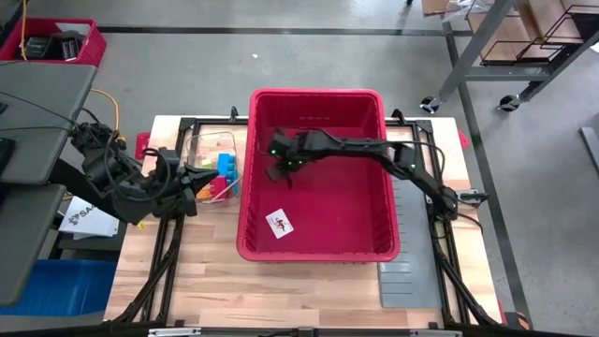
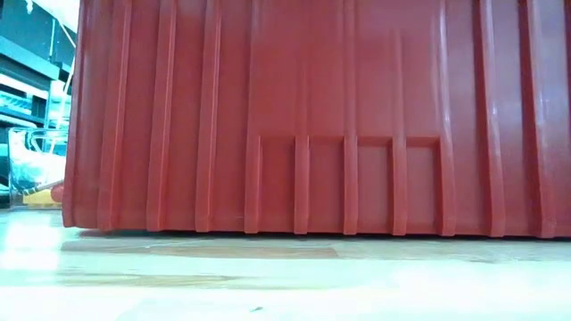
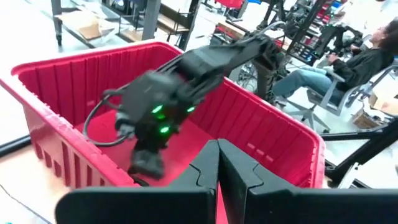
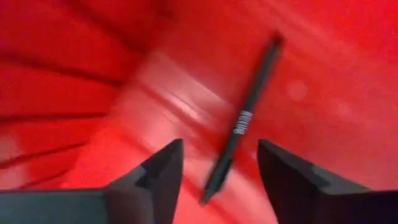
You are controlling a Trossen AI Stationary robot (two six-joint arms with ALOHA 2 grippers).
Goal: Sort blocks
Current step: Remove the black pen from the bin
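Right gripper [image 4: 217, 163]: inside the red bin [image 1: 374, 103], fingers apart, a black pen [image 4: 244, 118] lying between them.
Left gripper [image 3: 217, 163]: fingers closed, empty.
Blocks [image 1: 225, 173]: on the bench [image 1: 281, 281], left of the bin, just beside the left fingers.

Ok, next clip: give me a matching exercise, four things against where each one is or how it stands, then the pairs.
Things:
1. right pincer
2. left pincer
3. pen
4. blocks

Places or states:
A. on the table, left of the red bin
B. shut, outside the bin's left wall
C. open, inside the bin
D. lying on the bin floor

Pairs: 1-C, 2-B, 3-D, 4-A
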